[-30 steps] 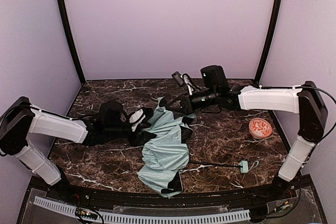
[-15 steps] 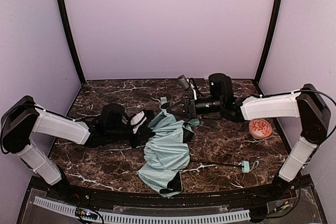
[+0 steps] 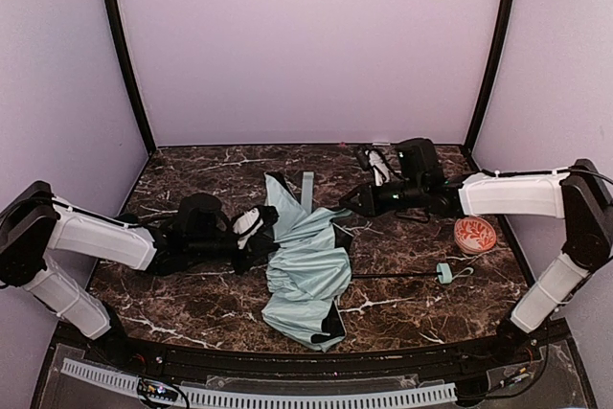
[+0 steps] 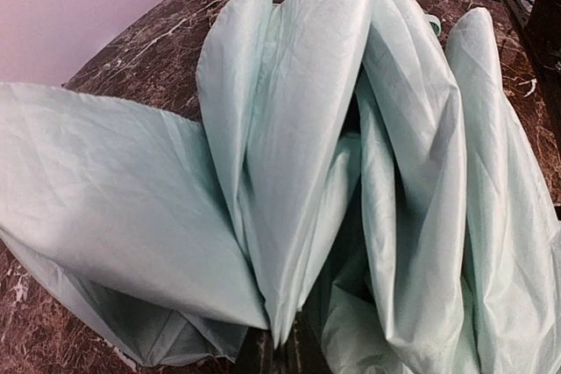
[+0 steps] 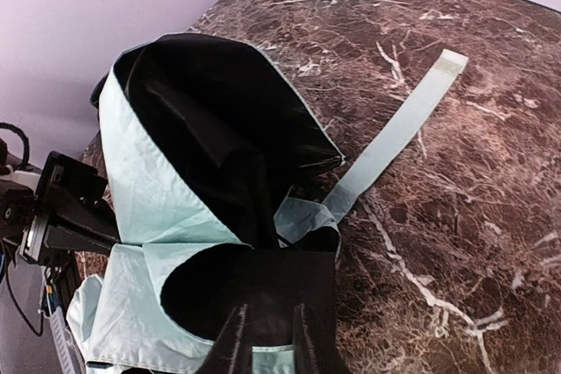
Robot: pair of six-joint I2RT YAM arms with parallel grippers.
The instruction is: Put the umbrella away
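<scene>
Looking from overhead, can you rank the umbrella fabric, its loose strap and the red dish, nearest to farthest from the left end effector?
From the left end effector:
1. Umbrella fabric, right beside it.
2. Strap, farther back, mid-table.
3. Dish, far right.

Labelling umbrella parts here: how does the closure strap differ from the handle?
The strap is a long flat band joined to the canopy; the handle is a small block on the end of the thin black shaft. The strap lies at the canopy's far side, the handle off to its right. Both are pale mint.
</scene>
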